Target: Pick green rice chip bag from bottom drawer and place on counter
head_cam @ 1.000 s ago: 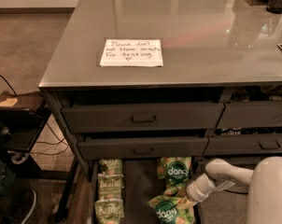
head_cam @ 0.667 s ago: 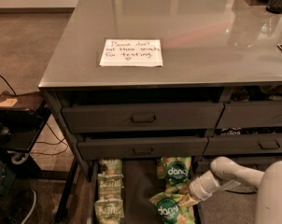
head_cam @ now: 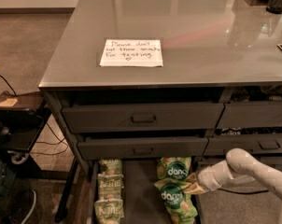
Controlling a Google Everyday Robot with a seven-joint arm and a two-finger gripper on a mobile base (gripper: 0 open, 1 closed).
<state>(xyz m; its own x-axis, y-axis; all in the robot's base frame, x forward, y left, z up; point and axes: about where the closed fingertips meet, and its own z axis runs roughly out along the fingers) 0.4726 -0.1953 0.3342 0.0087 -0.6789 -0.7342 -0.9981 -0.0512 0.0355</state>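
Note:
The bottom drawer (head_cam: pixel 137 190) is pulled open and shows its dark floor. Bright green rice chip bags lie in its right half: one at the back (head_cam: pixel 174 168), one in front of it (head_cam: pixel 172 196), and part of a third at the lower edge (head_cam: pixel 186 214). My gripper (head_cam: pixel 193 187) reaches in from the right on a white arm (head_cam: pixel 239 167). It sits at the right edge of the green bags, between the back and the middle one, touching them. The glossy grey counter (head_cam: pixel 192 27) lies above and bears a white handwritten note (head_cam: pixel 131 53).
Paler olive bags (head_cam: pixel 109 186) lie in a column in the drawer's left half. Two upper drawers with pull handles (head_cam: pixel 143 118) stand slightly open above. More drawers are at the right (head_cam: pixel 267 143). A dark cart and cables (head_cam: pixel 15 125) stand at the left.
The arm has shifted a little up. The gripper stays at the right edge of the green bags. The middle green bag has been pulled up.

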